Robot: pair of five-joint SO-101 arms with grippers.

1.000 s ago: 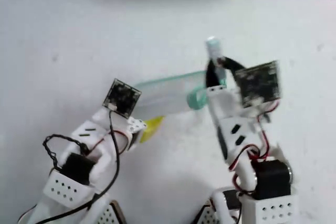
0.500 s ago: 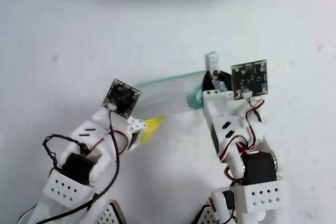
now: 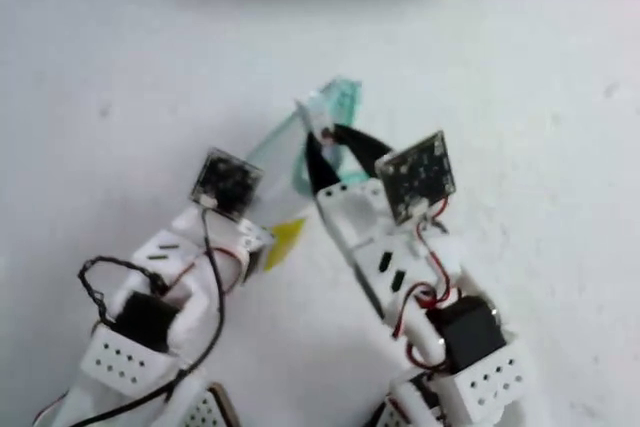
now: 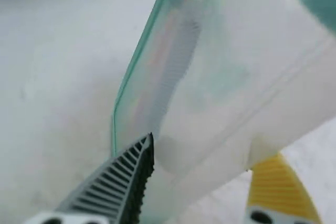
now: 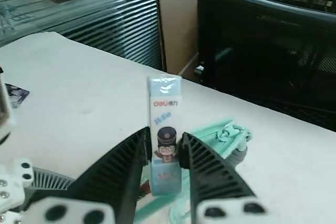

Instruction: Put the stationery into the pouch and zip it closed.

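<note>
Change: swung leftward, the right gripper point(image 5: 164, 140) has carried its eraser point(image 5: 165, 103) from the right to the pouch's point(image 3: 280, 147) far end. The pouch has turned from lying crosswise to slanting away from the left arm.
Right gripper: black jaws clenched on the eraser, which stands upright between them.
Eraser: light-blue sleeve with a cartoon figure, just beside the teal zip end; contact cannot be told.
Left gripper point(image 4: 207, 150): open at the pouch's near end, a grey ribbed finger and a yellow one wide apart.
Pouch: translucent, teal-edged, on the white table point(image 3: 150, 57); a long ribbed shape shows dimly inside.
</note>
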